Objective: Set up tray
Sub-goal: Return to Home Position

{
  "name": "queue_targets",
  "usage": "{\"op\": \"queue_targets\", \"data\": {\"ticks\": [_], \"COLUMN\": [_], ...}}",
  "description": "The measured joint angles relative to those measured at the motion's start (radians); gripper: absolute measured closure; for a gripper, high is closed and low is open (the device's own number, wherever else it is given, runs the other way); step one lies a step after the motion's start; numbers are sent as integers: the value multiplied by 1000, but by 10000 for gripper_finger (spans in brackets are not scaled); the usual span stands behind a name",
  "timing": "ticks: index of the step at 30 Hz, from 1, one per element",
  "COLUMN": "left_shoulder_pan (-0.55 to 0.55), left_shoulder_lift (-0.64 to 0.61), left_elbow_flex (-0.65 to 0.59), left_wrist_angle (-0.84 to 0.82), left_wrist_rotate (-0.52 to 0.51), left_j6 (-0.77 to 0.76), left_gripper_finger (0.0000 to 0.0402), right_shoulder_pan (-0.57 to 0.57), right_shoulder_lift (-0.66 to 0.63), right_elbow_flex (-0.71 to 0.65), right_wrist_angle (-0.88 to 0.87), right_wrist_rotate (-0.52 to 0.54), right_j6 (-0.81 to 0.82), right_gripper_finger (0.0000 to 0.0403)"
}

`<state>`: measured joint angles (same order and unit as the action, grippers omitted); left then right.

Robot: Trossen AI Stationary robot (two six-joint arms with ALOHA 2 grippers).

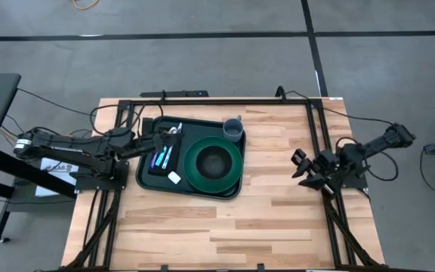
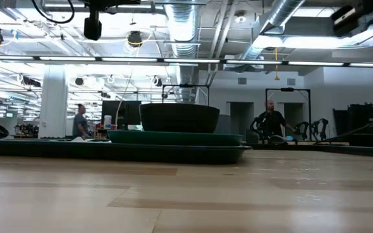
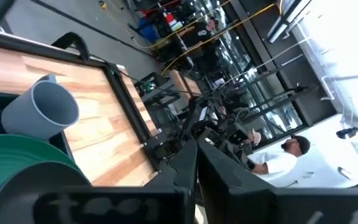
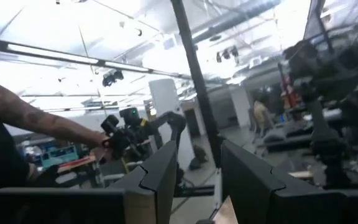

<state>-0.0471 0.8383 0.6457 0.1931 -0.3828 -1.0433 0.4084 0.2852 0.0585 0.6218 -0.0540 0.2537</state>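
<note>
The dark green tray [image 1: 146, 175] lies left of the table's middle. On it are a round green plate [image 1: 236, 155] with a dark bowl [image 1: 212, 160], a grey cup [image 1: 233, 130] at the far right corner, and a flat black rectangle [image 1: 157, 168] with cutlery. The low view shows the tray [image 2: 109, 151] and the bowl [image 2: 179, 118] side-on. My left gripper [image 1: 159, 138] hovers shut over the tray's far left part. Its wrist view shows the shut gripper [image 3: 196, 155], the cup [image 3: 42, 112] and the plate [image 3: 23, 168]. My right gripper [image 1: 302, 168] stands open and empty near the table's right edge, seen again as the right gripper [image 4: 197, 165].
A black metal frame [image 1: 316, 128] runs along the table's far, left and right sides. Bare wood [image 1: 270, 174] lies between the tray and my right gripper, and across the near half. A small white piece [image 1: 174, 177] lies on the tray. People [image 2: 272, 120] stand in the room behind.
</note>
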Motion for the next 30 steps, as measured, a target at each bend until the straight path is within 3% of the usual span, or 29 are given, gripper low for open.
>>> {"op": "queue_targets", "data": {"ticks": [10, 17, 22, 30], "left_shoulder_pan": [0, 0, 0, 0], "left_shoulder_lift": [-1, -1, -1, -1], "left_elbow_flex": [0, 0, 0, 0], "left_wrist_angle": [-4, -57, -109, -112], "left_wrist_rotate": [-22, -29, -30, -31], "left_j6": [-39, -103, -153, -117], "left_gripper_finger": [401, 401, 401, 401], "right_shoulder_pan": [-78, -147, -182, -217], "right_shoulder_lift": [-187, -285, -255, -190], "right_elbow_flex": [-51, -51, -50, -49], "right_wrist_angle": [-216, -597, -602, -615], "right_wrist_rotate": [-3, -22, -38, 32], "right_j6": [-88, -145, -236, -189], "right_gripper_finger": [281, 281, 281, 281]}}
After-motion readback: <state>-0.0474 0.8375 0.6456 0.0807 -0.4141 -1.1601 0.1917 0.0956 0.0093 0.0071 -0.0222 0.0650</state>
